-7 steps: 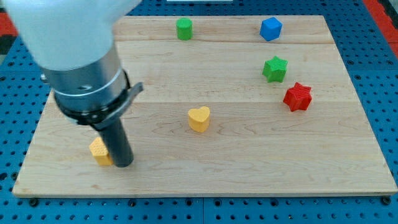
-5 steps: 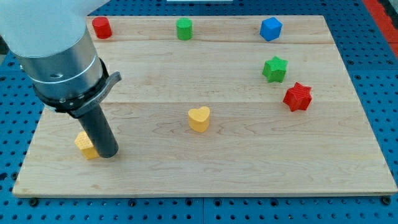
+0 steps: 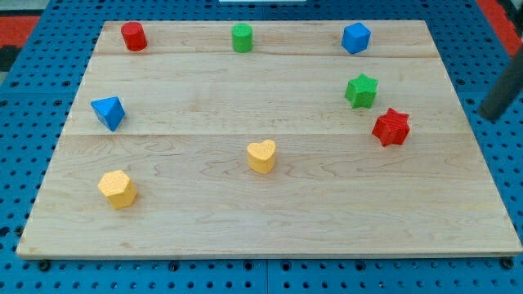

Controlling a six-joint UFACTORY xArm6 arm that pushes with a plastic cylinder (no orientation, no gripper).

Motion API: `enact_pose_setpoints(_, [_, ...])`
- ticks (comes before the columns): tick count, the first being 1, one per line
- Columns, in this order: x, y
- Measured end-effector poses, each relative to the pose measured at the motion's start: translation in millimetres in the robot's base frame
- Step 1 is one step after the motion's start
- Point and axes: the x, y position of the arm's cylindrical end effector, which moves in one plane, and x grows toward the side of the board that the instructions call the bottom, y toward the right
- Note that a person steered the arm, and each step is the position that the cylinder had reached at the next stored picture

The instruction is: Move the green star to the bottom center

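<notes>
My tip (image 3: 491, 117) stands off the wooden board (image 3: 270, 220) at the view's right edge, over the blue pegboard, touching no block. I have no jaws, only a bare rod, and it holds nothing. The green star (image 3: 361, 90) sits in the board's upper right, well left of my tip, with the red star (image 3: 391, 126) just below-right of it and the blue block (image 3: 355, 37) above.

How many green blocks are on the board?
2: a green cylinder at the view's top centre, and the green star at upper right, just above the red star. None looks hidden.
</notes>
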Motion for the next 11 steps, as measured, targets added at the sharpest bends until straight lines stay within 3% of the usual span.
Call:
enact_pose_setpoints(1, [-29.3,-32.0])
enact_pose_setpoints(3, [-17.4,-184.7])
enact_pose_setpoints(4, [-22.7,-161.8])
enact_pose_setpoints(6, [-48.8,-190.4])
enact_pose_setpoints(8, [-23.6,-289.8])
enact_pose_setpoints(9, [-32.1,-272.2])
enact_pose_setpoints(11, [-15.0,-296.6])
